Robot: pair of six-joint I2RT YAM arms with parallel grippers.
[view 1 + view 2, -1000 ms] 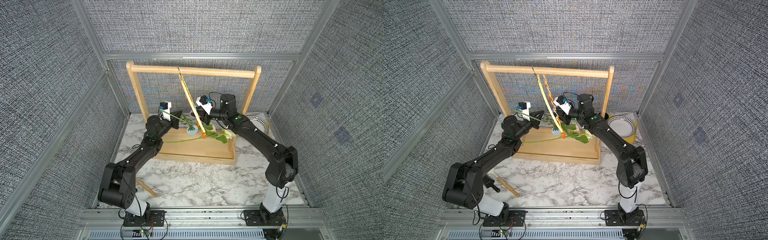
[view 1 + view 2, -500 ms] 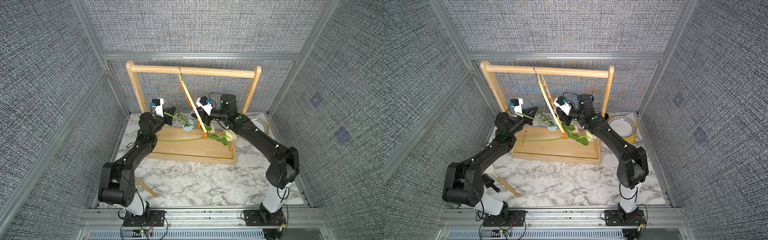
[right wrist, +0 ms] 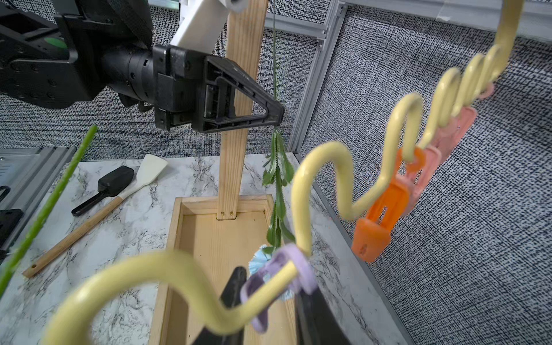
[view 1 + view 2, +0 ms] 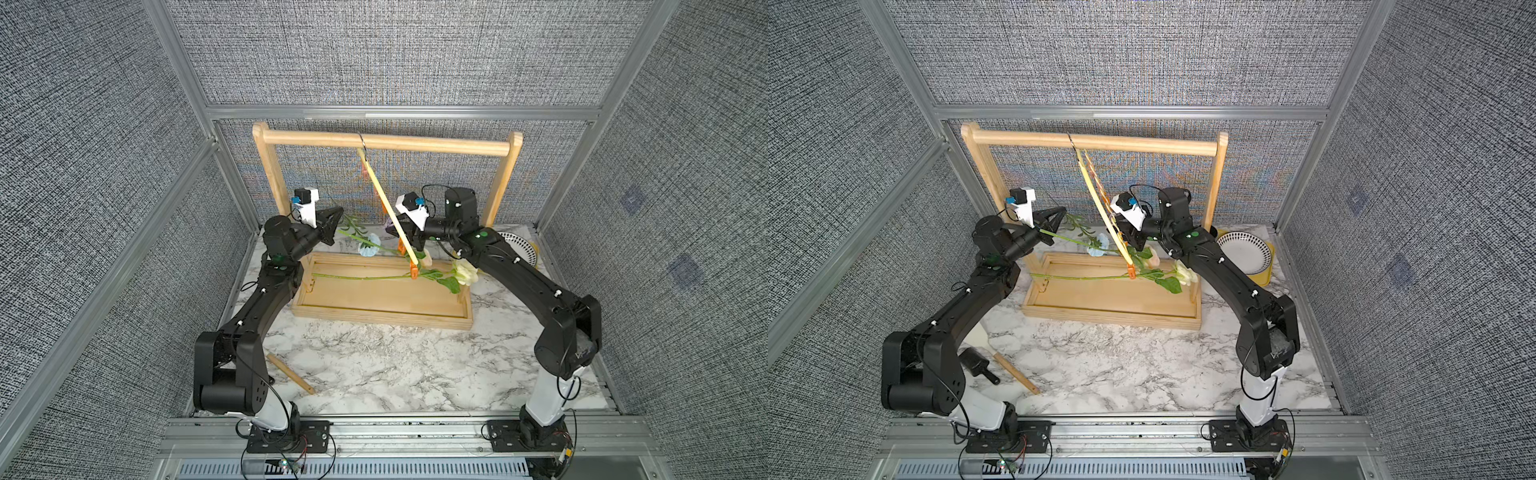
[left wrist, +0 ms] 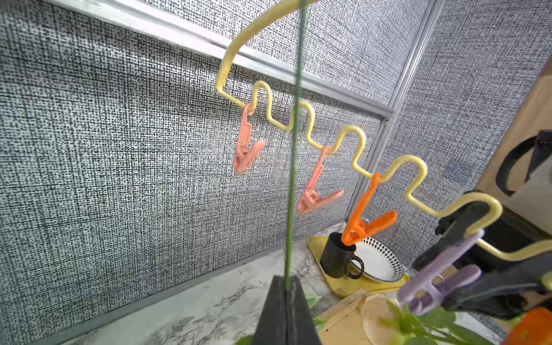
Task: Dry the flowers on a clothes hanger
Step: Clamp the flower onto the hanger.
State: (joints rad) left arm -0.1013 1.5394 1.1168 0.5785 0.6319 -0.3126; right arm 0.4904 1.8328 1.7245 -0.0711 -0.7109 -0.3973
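Left pincer (image 5: 286, 288) fully closed on the thin stem of the blue flower (image 4: 369, 246); bloom hangs below it, free stem end points up. Over the last second this arm has drawn back from the hanger (image 3: 299, 197) toward the rack's left post (image 4: 274, 174), carrying the flower along; bloom now sits well short of the clips. Reads as a re-aim, not a placement: stem not yet clipped. Right pincer (image 3: 270, 294) part-closed around the purple clip (image 5: 439, 277), unmoved, holding the hanger swung edge-on under the top bar (image 4: 436, 146). White rose (image 4: 465, 272) and peach rose (image 4: 426, 259) appear already held by orange clips (image 4: 413, 270) at the hanger's near end, stems lying across above the tray (image 4: 382, 320); two of three done, by my reading. Room: post just beside left pincer, back wall (image 4: 395, 75) behind, rose stems between it and the purple clip. Best approach looks to be over those stems; bench (image 4: 374, 365) front free apart from a spatula (image 4: 1016, 374) and a black scoop.
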